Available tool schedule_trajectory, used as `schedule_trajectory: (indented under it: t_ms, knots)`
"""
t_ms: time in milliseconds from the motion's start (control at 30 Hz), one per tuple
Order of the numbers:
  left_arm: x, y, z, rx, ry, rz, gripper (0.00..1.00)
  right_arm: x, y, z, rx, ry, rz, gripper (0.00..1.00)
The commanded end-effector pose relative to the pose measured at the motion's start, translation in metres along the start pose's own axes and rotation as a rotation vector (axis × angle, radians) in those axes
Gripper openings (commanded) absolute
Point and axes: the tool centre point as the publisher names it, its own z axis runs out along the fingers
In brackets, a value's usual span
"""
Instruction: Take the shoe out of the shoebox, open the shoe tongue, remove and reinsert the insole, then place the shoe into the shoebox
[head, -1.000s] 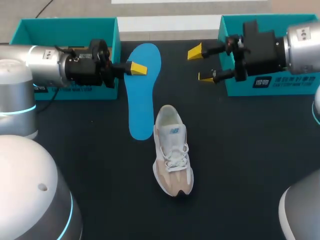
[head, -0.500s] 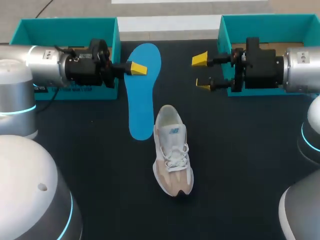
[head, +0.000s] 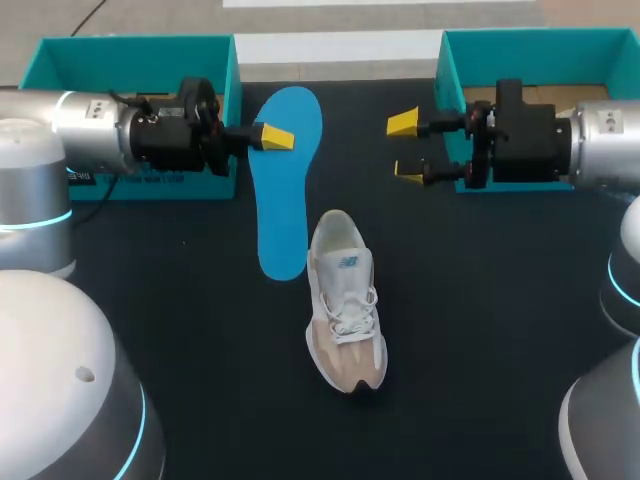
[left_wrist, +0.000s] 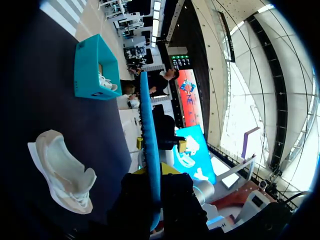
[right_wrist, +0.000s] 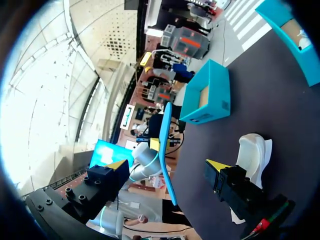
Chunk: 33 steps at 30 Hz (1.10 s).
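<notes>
My left gripper (head: 272, 137) is shut on the edge of the blue insole (head: 285, 190) near its wide end. In the left wrist view the insole (left_wrist: 149, 140) shows edge-on, running out from between the fingers of the left gripper (left_wrist: 154, 172). The narrow end of the insole reaches the heel of the white and beige shoe (head: 345, 300), which stands upright mid-table. My right gripper (head: 405, 148) hangs open and empty, right of the insole and in front of the right teal shoebox (head: 520, 45). The right wrist view shows the insole (right_wrist: 168, 150) ahead of the right gripper (right_wrist: 166, 165), with the shoe (right_wrist: 252, 150) to one side.
A second teal shoebox (head: 140, 55) stands at the back left, behind my left arm. The dark tabletop (head: 480, 330) lies bare around the shoe.
My right gripper has shifted a little toward the table's near side and levelled, still open. The left gripper, insole and shoe have not moved.
</notes>
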Motion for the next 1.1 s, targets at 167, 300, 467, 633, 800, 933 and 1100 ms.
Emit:
schedule_trajectory:
  t_ms: [167,300,467,633,800,933,1100]
  knots:
    - [-0.002,0.004,0.0,0.005,0.028,0.127,0.0,0.001,0.001,0.003,0.0,-0.002,0.001,1.0]
    - [-0.011,0.003,0.0,0.026,0.065,0.424,0.0,0.001,0.001,0.003,0.0,-0.002,0.001,1.0]
    - [-0.011,0.002,0.0,0.049,0.061,0.764,0.0,0.001,0.001,0.003,0.0,-0.002,0.001,1.0]
    - [-0.004,0.0,0.0,-0.023,-0.06,1.073,0.0,0.001,0.001,0.003,0.0,-0.002,0.001,1.0]
    - [0.003,-0.007,-0.001,0.008,-0.194,1.387,0.0,0.001,0.001,0.003,0.0,-0.002,0.001,1.0]
    - [-0.001,-0.016,-0.003,0.092,-0.224,1.743,0.0,0.001,0.001,0.003,0.0,-0.002,0.001,1.0]
    - [0.008,-0.022,-0.006,0.188,-0.174,2.001,0.0,0.001,0.001,0.003,0.0,-0.002,0.001,1.0]
